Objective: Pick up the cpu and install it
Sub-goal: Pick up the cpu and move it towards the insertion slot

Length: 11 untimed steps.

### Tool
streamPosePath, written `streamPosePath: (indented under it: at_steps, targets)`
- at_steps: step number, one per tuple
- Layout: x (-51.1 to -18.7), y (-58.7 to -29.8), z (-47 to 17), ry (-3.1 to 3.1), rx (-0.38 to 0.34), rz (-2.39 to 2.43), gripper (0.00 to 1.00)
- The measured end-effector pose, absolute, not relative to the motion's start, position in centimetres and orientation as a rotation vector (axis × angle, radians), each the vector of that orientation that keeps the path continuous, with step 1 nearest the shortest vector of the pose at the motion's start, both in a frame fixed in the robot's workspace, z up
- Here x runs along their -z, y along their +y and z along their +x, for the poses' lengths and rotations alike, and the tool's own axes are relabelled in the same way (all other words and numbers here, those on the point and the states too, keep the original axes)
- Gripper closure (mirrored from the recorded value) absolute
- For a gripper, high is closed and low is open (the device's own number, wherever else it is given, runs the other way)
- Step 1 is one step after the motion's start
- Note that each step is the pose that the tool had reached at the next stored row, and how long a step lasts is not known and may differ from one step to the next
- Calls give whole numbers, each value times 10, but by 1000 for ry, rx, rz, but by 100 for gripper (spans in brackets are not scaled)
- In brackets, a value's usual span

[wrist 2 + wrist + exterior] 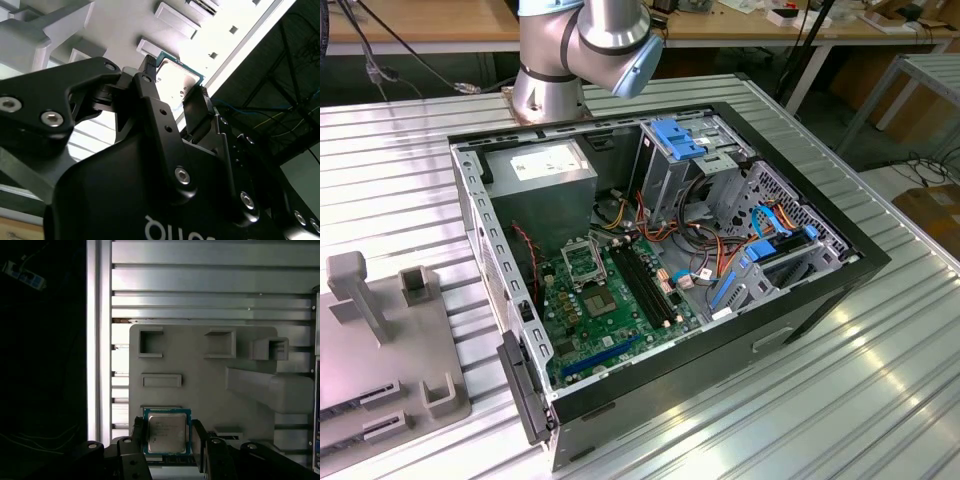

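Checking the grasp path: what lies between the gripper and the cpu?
Nothing. In the first wrist view the gripper straddles the cpu, which it holds above the grey tray; no other thing sits between them.

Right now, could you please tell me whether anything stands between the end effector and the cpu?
Nothing visible does. In the first wrist view the end effector sits directly at the cpu, at the grey fixture tray, with no object in between.

Silver-grey cpu [167, 433], green rim; fixture plate [200, 390] pale grey (ribbed table [200, 280] silver); motherboard [575, 315] green.
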<state>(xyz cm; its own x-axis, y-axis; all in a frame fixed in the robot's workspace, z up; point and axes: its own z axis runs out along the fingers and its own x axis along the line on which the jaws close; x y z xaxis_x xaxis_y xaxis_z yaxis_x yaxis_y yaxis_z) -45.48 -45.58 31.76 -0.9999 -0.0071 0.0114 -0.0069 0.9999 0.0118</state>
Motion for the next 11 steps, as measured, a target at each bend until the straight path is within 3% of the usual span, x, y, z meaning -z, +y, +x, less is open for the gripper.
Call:
streamPosePath:
  at_steps: [11]
  targets:
    - [-325,-456,-455,-3130,18,11,53]
